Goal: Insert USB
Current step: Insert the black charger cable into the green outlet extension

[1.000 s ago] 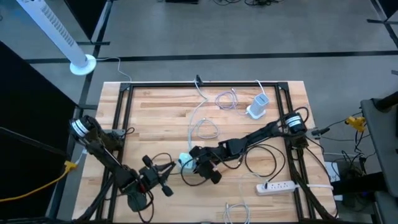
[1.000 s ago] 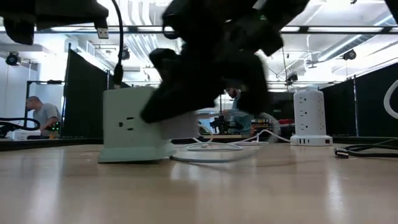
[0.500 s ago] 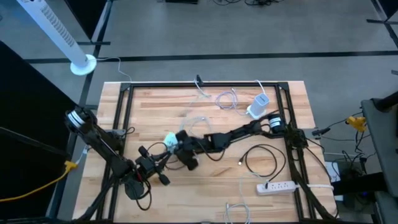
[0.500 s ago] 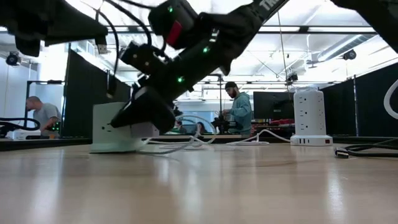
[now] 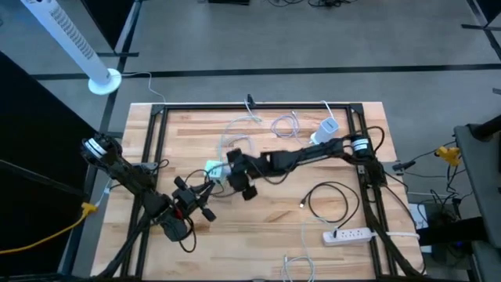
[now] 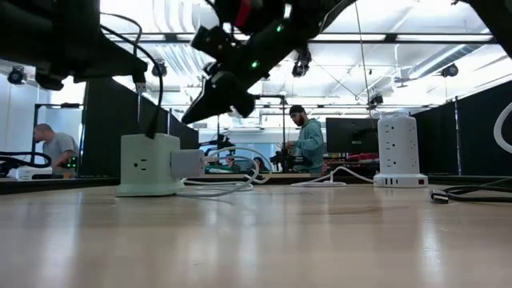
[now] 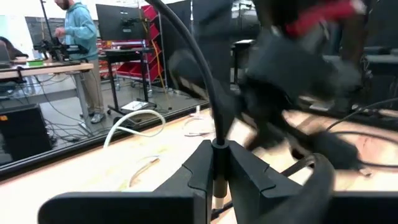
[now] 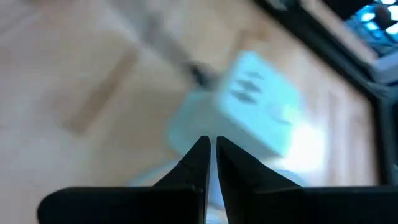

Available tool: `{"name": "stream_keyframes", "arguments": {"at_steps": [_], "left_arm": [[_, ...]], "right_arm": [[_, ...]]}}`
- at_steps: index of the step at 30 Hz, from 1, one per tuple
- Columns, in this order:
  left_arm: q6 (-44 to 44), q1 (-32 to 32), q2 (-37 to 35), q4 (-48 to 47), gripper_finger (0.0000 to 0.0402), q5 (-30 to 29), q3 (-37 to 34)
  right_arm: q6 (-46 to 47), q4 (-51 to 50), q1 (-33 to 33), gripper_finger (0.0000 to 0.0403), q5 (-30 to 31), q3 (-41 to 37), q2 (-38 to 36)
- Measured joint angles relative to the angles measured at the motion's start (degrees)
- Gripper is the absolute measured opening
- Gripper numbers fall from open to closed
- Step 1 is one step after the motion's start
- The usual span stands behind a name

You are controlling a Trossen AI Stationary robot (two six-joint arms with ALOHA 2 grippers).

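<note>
Grey floor (image 5: 313,47) surrounds the wooden table (image 5: 196,133); a white tower fan (image 5: 74,43) stands beside it; black partitions (image 6: 108,128) stand under bright ceiling lights (image 6: 180,20).

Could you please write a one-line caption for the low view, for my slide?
Pale green power cube on the wooden table, left gripper holding a black USB cable above it, right gripper raised alongside.

We saw the left arm reach in from the worktop's left edge, its end effector (image 5: 205,197) near the middle of the worktop toward the front edge, fingers (image 7: 202,163) pinched together on a thin black cable (image 7: 205,93). The right arm stretched low from the right edge across the middle, its end effector (image 5: 232,171) closed, holding nothing, raised above the surface.
</note>
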Motion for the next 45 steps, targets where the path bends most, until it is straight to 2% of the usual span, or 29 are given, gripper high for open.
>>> {"name": "stream_keyframes", "arguments": {"at_steps": [3,8,13,17,21,23,31,36,40,45], "left_arm": [[-1.3,0.4,0.0,0.2,0.0022,0.0,-1.0],[-3.9,0.4,0.0,0.0,0.0022,0.1,-1.6],[-4.8,0.4,0.0,0.1,0.0022,1.5,-1.5],[-5.4,0.3,0.0,0.0,0.0022,2.0,-1.5],[-5.3,0.6,0.0,-0.2,0.0022,2.0,-1.6],[-5.1,0.6,0.0,-0.2,0.0022,2.0,-1.6],[-4.2,0.6,0.0,-0.2,0.0022,2.0,-1.7],[-4.6,0.6,0.0,-2.6,0.0022,2.0,-1.7],[-7.9,0.6,0.0,-7.6,0.0022,2.1,-1.7],[-16.9,1.5,-0.1,-16.6,0.0022,2.1,-2.0]], "right_arm": [[0.7,4.6,-4.0,0.0013,0.1,0.0,0.0],[1.9,10.5,-9.2,0.0013,-1.5,0.0,4.3],[6.0,4.5,-10.3,0.0013,-3.3,-0.1,6.5],[8.6,-2.8,-9.1,0.0013,-9.1,-0.1,6.4],[13.0,-3.8,-7.5,0.0013,-20.0,-0.1,6.3],[14.0,-3.8,-6.2,0.0013,-23.0,-0.1,6.3],[13.6,-3.9,-1.9,0.0013,-23.1,-0.1,6.3],[14.9,-4.8,-2.3,0.0013,-16.8,-0.1,6.2],[15.7,-4.8,-2.8,0.0013,-15.5,-0.1,6.0],[15.6,-4.7,-2.7,0.0013,-15.5,-0.1,5.9]]}}
